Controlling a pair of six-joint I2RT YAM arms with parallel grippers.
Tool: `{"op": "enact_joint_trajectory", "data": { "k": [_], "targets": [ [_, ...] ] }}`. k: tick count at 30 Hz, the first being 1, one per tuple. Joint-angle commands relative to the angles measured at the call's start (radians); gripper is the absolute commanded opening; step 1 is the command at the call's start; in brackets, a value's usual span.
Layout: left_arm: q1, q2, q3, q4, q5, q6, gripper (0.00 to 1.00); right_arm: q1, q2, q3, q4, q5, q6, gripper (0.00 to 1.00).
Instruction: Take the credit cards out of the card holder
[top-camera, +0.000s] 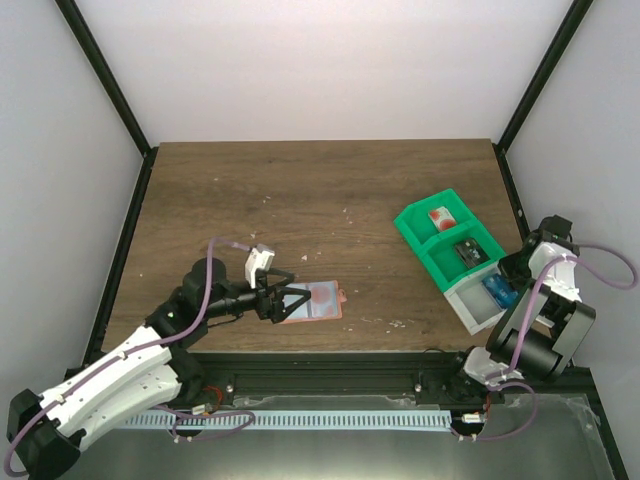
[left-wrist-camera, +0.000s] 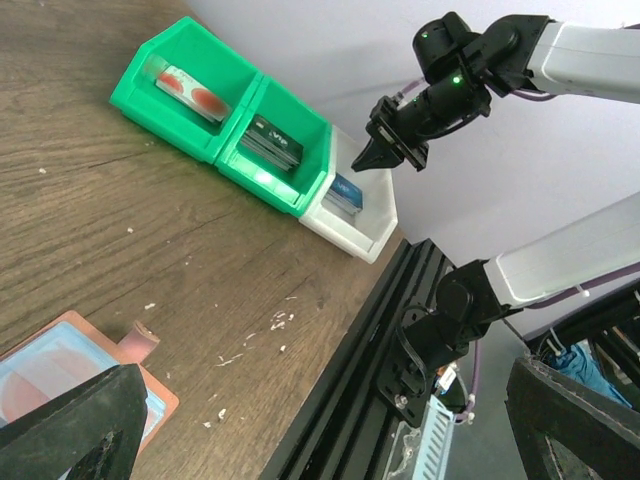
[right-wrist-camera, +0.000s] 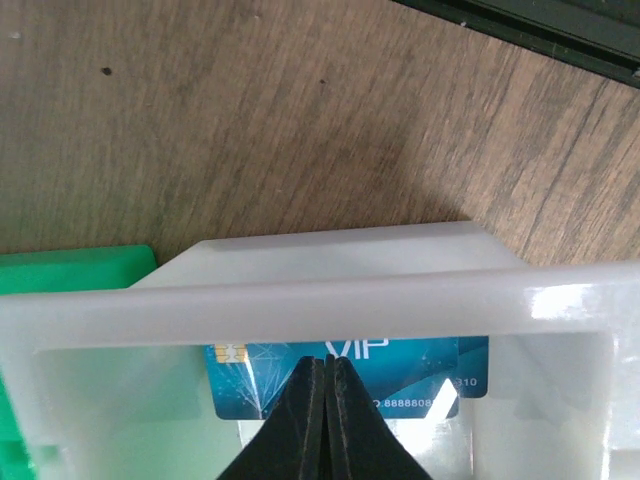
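The card holder (top-camera: 318, 300) lies open on the table, tan-pink rim and light blue inside; a reddish round patch shows in it (left-wrist-camera: 45, 365). My left gripper (top-camera: 288, 298) is open and empty, its fingers (left-wrist-camera: 80, 425) high above the table. A red and white card (top-camera: 440, 217) lies in the far green bin, a dark card (top-camera: 468, 252) in the middle green bin, a blue card (right-wrist-camera: 360, 385) in the white bin (right-wrist-camera: 300, 300). My right gripper (right-wrist-camera: 327, 365) is shut, tips just above the blue card; it also shows in the left wrist view (left-wrist-camera: 385, 152).
The row of bins, two green (top-camera: 432, 235) and one white (top-camera: 478, 305), stands at the table's right side near the front edge. A black rail (left-wrist-camera: 370, 380) runs along the table's near edge. White crumbs (left-wrist-camera: 275, 322) dot the wood.
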Motion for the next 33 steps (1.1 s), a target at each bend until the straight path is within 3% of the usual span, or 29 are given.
{"op": "enact_joint_trajectory", "data": {
  "k": [1,11,18,33],
  "targets": [
    [-0.004,0.007,-0.006,0.012,0.004,0.001,1.00,0.012,-0.055,0.034,0.004,-0.026,-0.017,0.01],
    [-0.003,0.023,-0.004,0.005,-0.003,0.004,1.00,0.051,-0.206,-0.123,0.030,-0.182,0.073,0.00],
    [-0.003,0.027,-0.004,-0.003,-0.009,0.005,1.00,0.138,-0.222,-0.192,0.051,-0.189,0.119,0.00],
    [-0.001,0.047,0.003,-0.019,-0.030,0.012,1.00,0.141,-0.204,-0.300,0.239,-0.043,0.139,0.00]
  ]
}}
